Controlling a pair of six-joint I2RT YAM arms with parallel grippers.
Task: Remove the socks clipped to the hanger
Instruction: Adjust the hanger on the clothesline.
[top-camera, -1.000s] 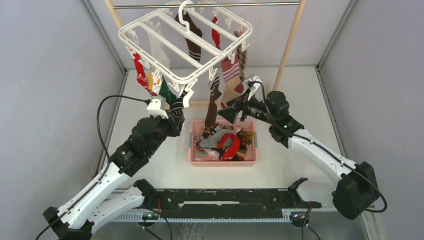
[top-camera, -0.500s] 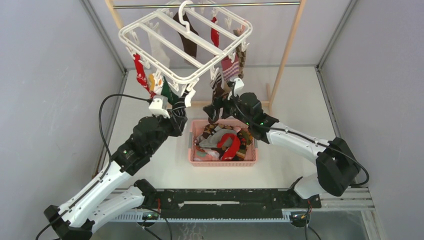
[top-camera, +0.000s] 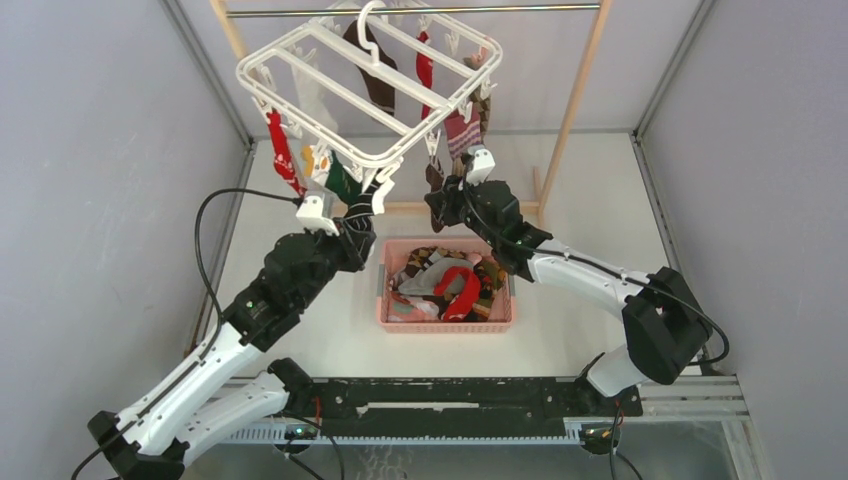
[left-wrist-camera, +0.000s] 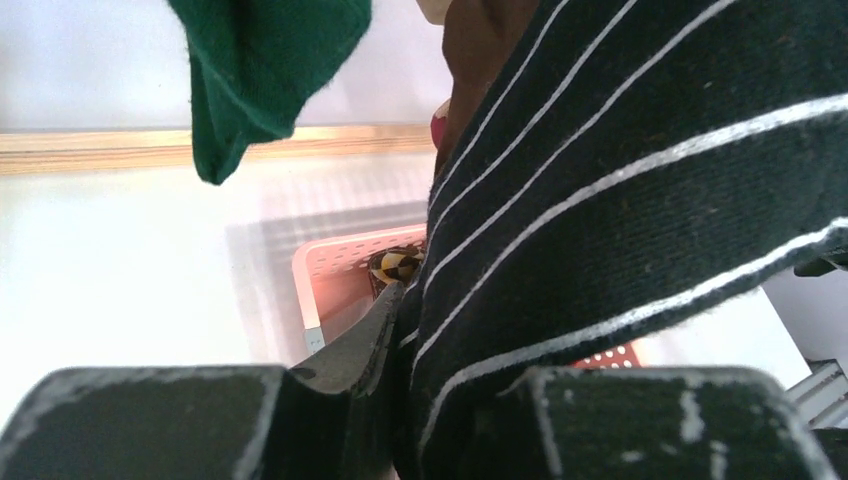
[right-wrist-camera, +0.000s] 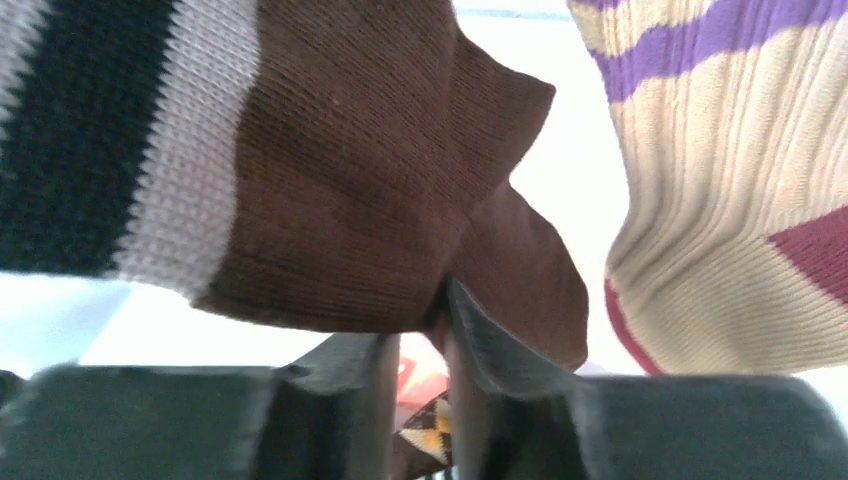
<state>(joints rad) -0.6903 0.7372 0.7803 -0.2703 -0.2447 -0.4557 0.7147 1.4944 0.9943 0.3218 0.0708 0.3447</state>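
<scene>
Black striped sock (left-wrist-camera: 620, 220) inside left tool (left-wrist-camera: 440, 390)

Hanging up over my left gripper (left-wrist-camera: 410, 340), the white hanger (top-camera: 372, 40) is tilting, with socks (top-camera: 282, 150) dangling off it. A black white-striped sock (left-wrist-camera: 620, 220) is sitting pinched in that gripper, and a green sock (left-wrist-camera: 260, 70) is hanging up-left of it. My right gripper (right-wrist-camera: 430, 340) is nipping a brown sock (right-wrist-camera: 360, 180), with a cream striped sock (right-wrist-camera: 730, 200) dangling just right of it.
</scene>
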